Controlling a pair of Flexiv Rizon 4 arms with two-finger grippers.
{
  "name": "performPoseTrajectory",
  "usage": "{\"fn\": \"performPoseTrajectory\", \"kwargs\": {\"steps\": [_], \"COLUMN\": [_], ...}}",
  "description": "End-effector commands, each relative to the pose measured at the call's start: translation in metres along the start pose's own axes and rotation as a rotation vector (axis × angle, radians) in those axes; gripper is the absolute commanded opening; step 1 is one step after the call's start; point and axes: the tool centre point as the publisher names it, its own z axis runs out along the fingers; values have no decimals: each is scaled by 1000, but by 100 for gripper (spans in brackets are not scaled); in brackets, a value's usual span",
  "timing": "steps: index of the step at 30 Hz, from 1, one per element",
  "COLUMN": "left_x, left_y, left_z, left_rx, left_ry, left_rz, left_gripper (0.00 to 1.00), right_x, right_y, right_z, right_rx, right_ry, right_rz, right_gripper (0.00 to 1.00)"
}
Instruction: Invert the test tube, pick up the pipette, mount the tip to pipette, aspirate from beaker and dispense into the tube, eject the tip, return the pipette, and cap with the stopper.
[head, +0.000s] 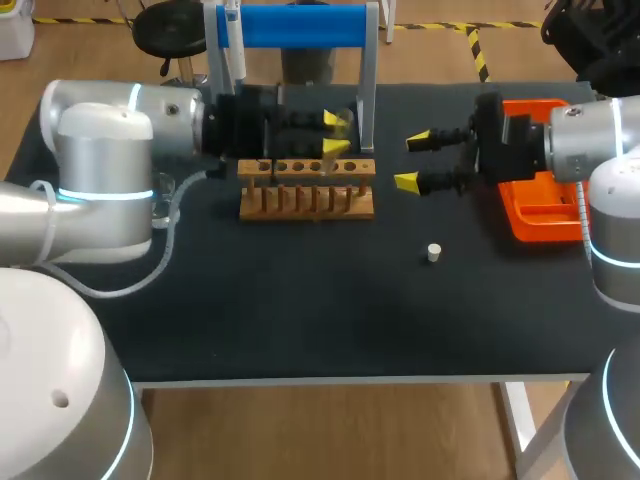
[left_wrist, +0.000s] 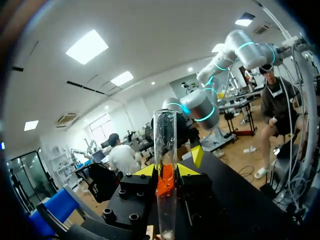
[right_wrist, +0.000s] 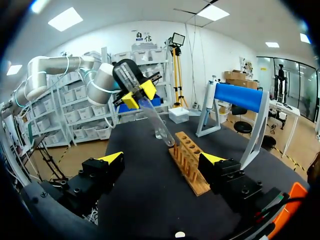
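My left gripper (head: 335, 135) is shut on a clear glass test tube (left_wrist: 165, 150) just behind the wooden rack (head: 307, 187). In the right wrist view the tube (right_wrist: 156, 120) is tilted, its lower end close above the rack's (right_wrist: 189, 162) far end, held by the left gripper (right_wrist: 136, 94). My right gripper (head: 412, 160) stands open to the right of the rack, facing it, with nothing between its fingers. The small white stopper (head: 433, 252) lies on the black table in front of the right gripper. A pipette (head: 232, 40) hangs on the blue stand (head: 300, 28) at the back.
An orange tray (head: 540, 200) sits at the right, under my right wrist. A glass beaker (head: 162, 197) stands by my left arm, left of the rack. The blue stand's grey legs rise right behind the rack.
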Motion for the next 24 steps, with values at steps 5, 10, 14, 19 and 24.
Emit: {"fn": "performPoseTrajectory", "kwargs": {"steps": [5,10,14,19,24], "left_x": [-21,-31,-37,-47,-57], "left_y": [1,7,15,25,33], "left_z": [-7,-5,-4,1,0], "left_rx": [-5,23,43,77,59], "left_ry": [-16,-78,-123,-126,-126], "left_rz": [-112,-123,-123,-161,-189], "left_gripper": [0,0,0,0,0], "right_x": [1,1,1,1,1], "right_y": [-1,-1,-1,-1,-1], "right_z": [0,0,0,0,0], "right_rx": [-3,-3,-3,-3,-3], "right_ry": [-3,-3,-3,-3,-3], "right_rz": [-1,-1,-1,-1,-1], "right_gripper": [100,100,100,100,100]}}
